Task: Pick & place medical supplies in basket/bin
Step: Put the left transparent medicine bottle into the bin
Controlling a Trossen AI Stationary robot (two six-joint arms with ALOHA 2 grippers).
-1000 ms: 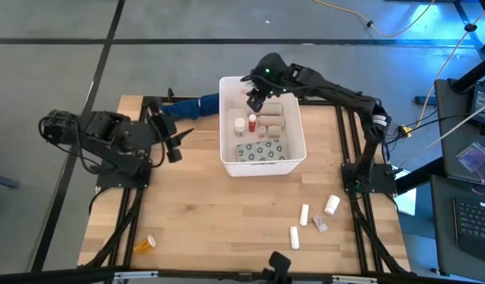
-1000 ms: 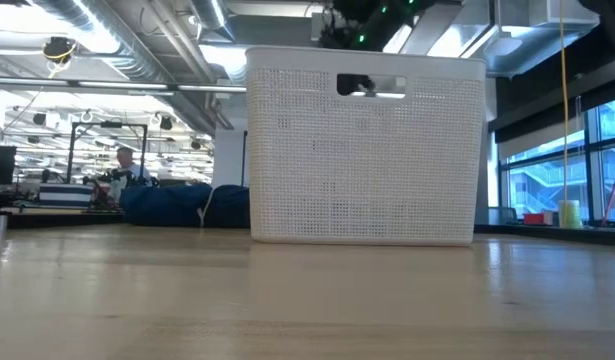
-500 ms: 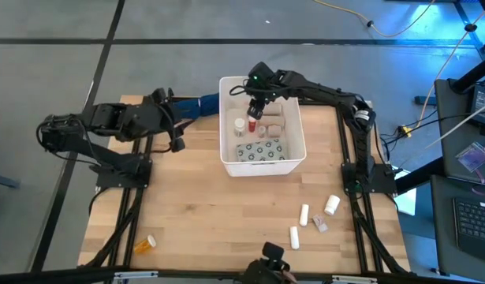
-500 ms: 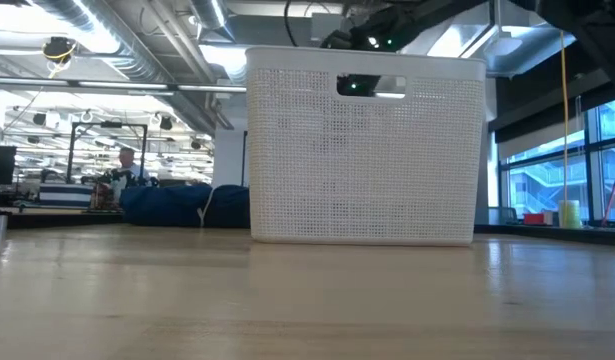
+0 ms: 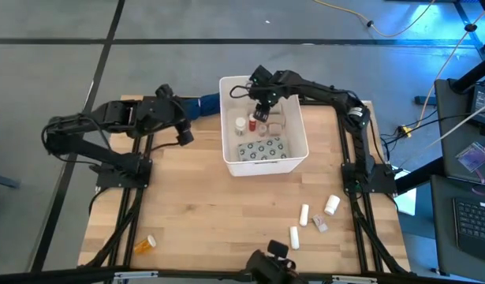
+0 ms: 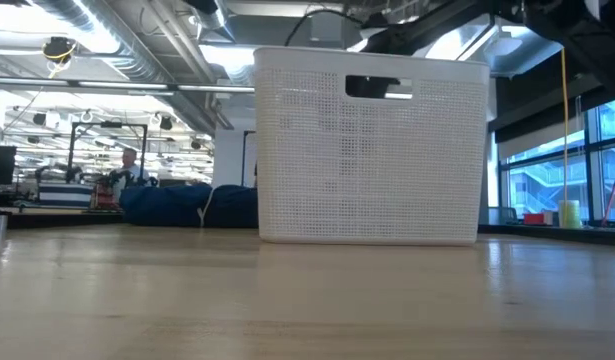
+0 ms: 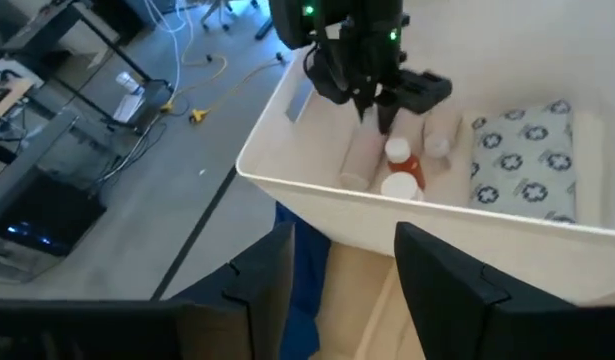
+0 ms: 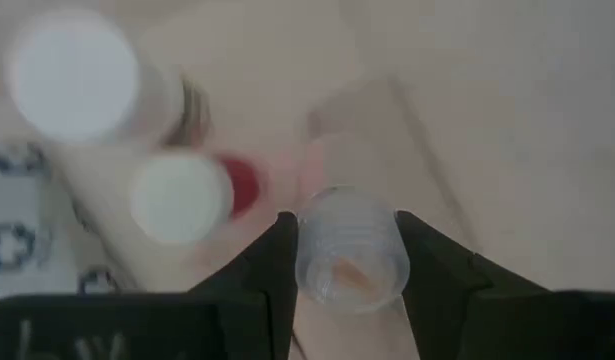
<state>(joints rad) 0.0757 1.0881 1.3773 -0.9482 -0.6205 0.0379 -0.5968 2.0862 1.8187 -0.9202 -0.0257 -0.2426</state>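
Right pincer (image 5: 262, 110) is down inside the white bin (image 5: 293, 162), clamped on a small clear ribbed vial (image 8: 348, 263), just above the bottles already in there: a red bottle (image 7: 405, 163), white-capped bottle (image 7: 397, 186), beige roll (image 7: 361, 160), blister pack (image 5: 260, 150). Left pincer (image 5: 182, 134) hovers beside the bin's left wall over the blue cloth (image 5: 203, 104), fingers apart, empty. More supplies lie loose on the counter (image 5: 210, 213): white tubes (image 5: 304, 214) near right, orange bottle (image 5: 144, 244) near left.

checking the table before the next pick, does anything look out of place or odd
One thing: an orange pill bottle lies on its side alone at the table's near left corner, far from the other loose supplies near right. The white plastic tub sits slightly askew. The right gripper, inside it, holds a clear ribbed vial.
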